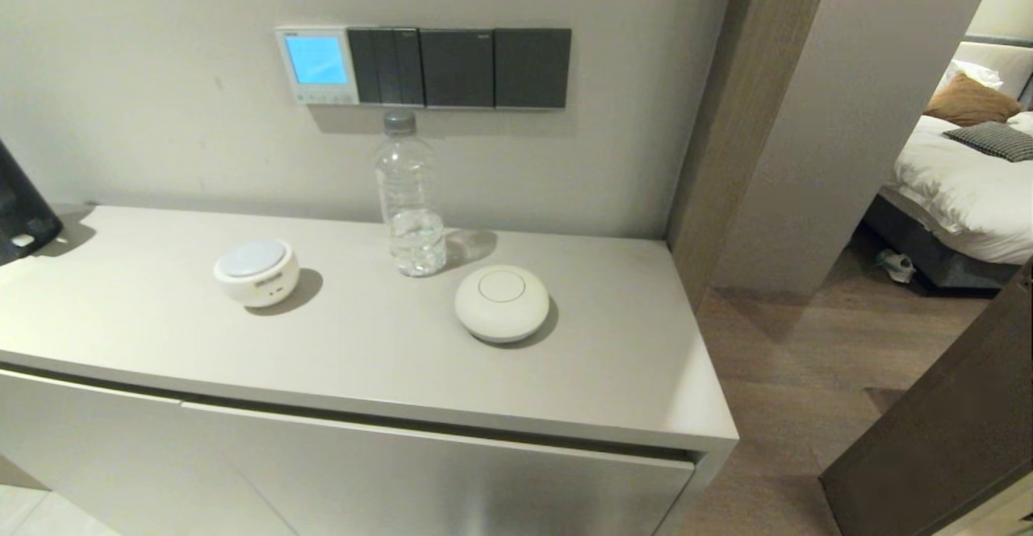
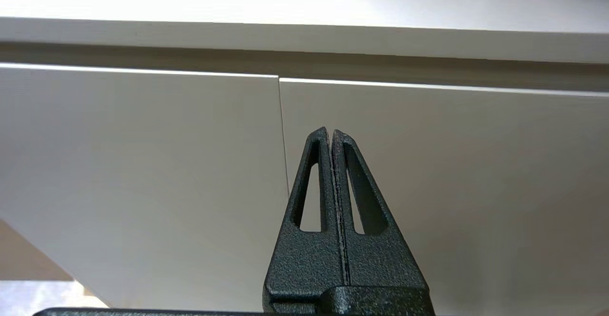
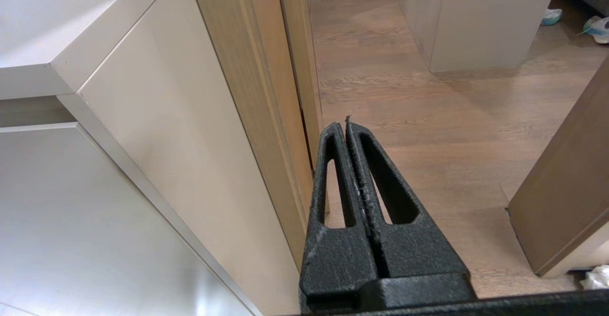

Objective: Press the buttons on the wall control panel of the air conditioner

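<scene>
The small square white plastic wall control panel, its rectangular screen glowing light blue, sat on the wall above the far edge of the pale grey bench, toward the far left corner. Its row of tiny pale buttons ran sideways along the panel's bottom edge, just left of three dark grey switch plates. On the bench stood a clear plastic water bottle near the far edge, almost under the switches, with a round white puck-shaped device to its left and a smooth white domed disc to its right.

Neither arm showed in the head view. The left pincer hung below the bench's near edge, facing the cabinet fronts, its jaws pressed fully together. The right pincer was low beside the bench's right end, over wooden floor, jaws likewise closed tight.

The panel lay up and well beyond both pincers, across the whole depth of the bench. Judging by position, the left arm was the nearer one, and it would have to rise above the bench top and reach past the puck, with the bottle just right of that path.
</scene>
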